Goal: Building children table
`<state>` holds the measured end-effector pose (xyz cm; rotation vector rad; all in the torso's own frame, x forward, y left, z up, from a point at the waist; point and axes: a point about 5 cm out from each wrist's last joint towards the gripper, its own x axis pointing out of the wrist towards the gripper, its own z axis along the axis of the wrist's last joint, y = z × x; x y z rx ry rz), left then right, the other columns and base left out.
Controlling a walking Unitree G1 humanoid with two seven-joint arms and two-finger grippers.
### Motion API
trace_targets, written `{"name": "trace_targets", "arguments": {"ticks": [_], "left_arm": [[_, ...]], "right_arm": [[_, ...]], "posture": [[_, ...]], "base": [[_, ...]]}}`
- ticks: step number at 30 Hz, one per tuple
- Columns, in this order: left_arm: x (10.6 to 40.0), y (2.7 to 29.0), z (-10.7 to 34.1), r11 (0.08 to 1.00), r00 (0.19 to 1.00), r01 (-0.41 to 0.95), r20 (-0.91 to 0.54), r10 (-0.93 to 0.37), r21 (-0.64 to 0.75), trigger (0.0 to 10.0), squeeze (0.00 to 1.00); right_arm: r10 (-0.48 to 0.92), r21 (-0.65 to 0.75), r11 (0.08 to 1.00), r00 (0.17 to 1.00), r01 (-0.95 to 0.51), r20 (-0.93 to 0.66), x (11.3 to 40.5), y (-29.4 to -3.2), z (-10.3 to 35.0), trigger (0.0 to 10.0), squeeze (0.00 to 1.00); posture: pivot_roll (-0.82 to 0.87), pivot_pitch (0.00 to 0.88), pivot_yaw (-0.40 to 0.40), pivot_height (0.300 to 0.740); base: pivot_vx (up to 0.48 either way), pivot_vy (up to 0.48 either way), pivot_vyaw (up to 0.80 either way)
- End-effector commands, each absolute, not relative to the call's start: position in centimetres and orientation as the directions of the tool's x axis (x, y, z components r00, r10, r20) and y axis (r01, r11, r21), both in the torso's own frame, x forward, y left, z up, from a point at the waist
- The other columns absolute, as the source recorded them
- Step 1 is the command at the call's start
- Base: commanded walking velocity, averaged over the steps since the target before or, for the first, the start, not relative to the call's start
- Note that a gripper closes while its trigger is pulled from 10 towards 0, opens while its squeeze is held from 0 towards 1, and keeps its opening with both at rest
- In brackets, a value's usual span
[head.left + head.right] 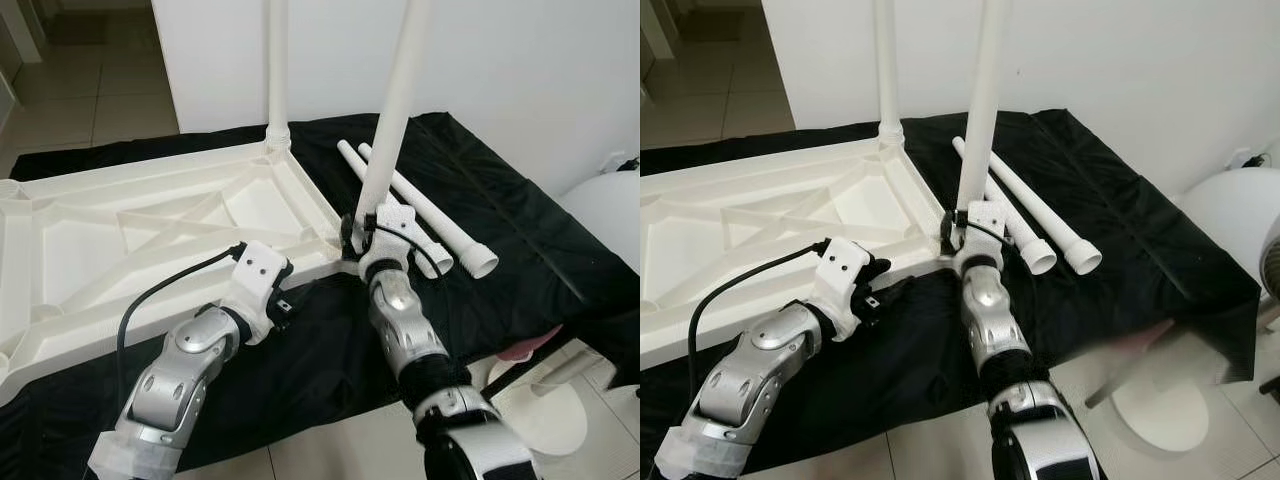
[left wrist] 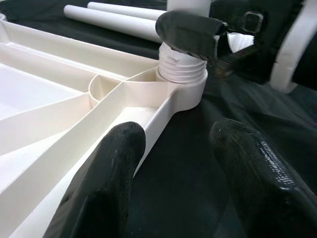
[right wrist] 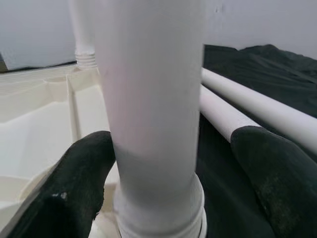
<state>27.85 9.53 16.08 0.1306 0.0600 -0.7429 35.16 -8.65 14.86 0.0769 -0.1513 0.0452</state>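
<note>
We have the white tabletop lying upside down on a black cloth spread over a table; one leg already stands upright in the far corner socket, and our right gripper is at the near corner with a second leg rising between its fingers; the right wrist view shows one finger against the tube and the other standing off it, so we judge the hold loose, open about the leg rather than clamped; the threaded end sits in the corner socket with several threads exposed, so it seems only partly screwed home; our left gripper hovers just beside the tabletop's edge, fingers spread and empty; two spare legs lie on the cloth just beyond the right gripper; the risk we see is the leg leaning and cross-threading, since it already looks slightly tilted; if nothing steadies the tabletop, turning could also drag it across the cloth.
</note>
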Motion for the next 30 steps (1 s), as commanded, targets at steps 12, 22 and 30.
{"name": "trace_targets", "arguments": {"ticks": [12,22,30], "left_arm": [[29.1,11.3,16.6,0.758,0.762,0.647,-0.087,-0.641,0.082,10.0,1.00],[30.0,12.9,16.7,0.783,0.802,0.597,-0.114,-0.586,0.174,10.0,0.00],[30.0,13.3,16.4,0.773,0.802,0.598,-0.138,-0.582,0.213,10.0,0.00]], "right_arm": [[0.098,0.022,0.995,0.984,-0.102,0.146,32.4,-10.0,13.1,10.0,0.00],[0.258,0.027,0.965,0.960,-0.262,0.109,31.6,-9.3,12.4,9.3,0.00],[0.351,0.020,0.935,0.931,-0.355,0.097,32.0,-8.7,12.7,10.0,0.00]], "posture": [[0.01,0.019,-0.045,0.740],[0.01,0.000,-0.046,0.740],[0.01,0.000,-0.043,0.740]], "base": [[0.000,0.000,0.00],[0.000,0.000,0.00],[0.000,0.000,0.00]]}}
